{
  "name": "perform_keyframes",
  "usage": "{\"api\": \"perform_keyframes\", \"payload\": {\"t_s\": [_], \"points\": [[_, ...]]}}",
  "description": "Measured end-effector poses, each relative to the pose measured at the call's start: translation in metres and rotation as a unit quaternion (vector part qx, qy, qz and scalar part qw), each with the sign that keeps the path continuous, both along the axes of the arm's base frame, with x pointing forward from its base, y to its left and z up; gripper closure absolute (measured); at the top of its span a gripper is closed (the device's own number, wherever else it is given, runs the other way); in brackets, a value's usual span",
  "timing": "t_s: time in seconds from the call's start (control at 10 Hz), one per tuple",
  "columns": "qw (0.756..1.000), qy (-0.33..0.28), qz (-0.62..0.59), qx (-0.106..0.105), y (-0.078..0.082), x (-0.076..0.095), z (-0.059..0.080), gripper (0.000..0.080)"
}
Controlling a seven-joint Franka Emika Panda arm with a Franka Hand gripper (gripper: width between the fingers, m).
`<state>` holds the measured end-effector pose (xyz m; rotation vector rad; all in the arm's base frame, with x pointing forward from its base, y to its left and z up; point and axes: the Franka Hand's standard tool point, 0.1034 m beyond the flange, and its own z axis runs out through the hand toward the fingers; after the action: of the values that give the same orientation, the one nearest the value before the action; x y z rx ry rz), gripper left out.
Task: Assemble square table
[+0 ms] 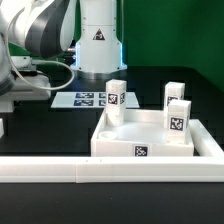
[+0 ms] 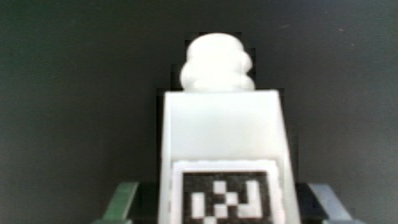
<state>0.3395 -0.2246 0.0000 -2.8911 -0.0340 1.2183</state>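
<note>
In the wrist view a white leg block [image 2: 222,120] lies on the black table, its rounded knob pointing away and its tag toward me. My gripper [image 2: 222,203] straddles the tagged end, closed, with a finger gripping each side of the leg. In the exterior view the square table top [image 1: 150,133] lies at the front right, rim up, with a tag on its front edge. One leg [image 1: 115,93] stands at its far left corner and two more legs [image 1: 178,110] stand at its right side. In that view my gripper is partly visible at the left edge.
A long white border rail [image 1: 100,172] runs along the front of the table. The marker board [image 1: 85,99] lies behind the table top, in front of the arm's white base [image 1: 100,40]. Cables hang from the arm on the exterior view's left.
</note>
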Motion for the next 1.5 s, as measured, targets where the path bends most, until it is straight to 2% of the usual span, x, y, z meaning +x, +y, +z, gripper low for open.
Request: {"api": "perform_keyframes", "payload": {"t_s": [0.4, 0.6, 1.0, 1.1, 1.3, 1.5], "points": [[1.0, 0.002, 0.0, 0.003, 0.005, 0.002, 0.002, 0.0534], [1.0, 0.011, -0.006, 0.021, 0.032, 0.018, 0.024, 0.0534], [1.0, 0.005, -0.011, 0.008, 0.064, 0.049, 0.059, 0.0532], [1.0, 0.0, -0.008, 0.009, 0.065, 0.051, 0.062, 0.0532], [1.0, -0.017, -0.004, 0.007, 0.063, 0.054, 0.058, 0.0532], [0.996, -0.087, 0.006, 0.003, 0.06, 0.061, 0.055, 0.0532]]}}
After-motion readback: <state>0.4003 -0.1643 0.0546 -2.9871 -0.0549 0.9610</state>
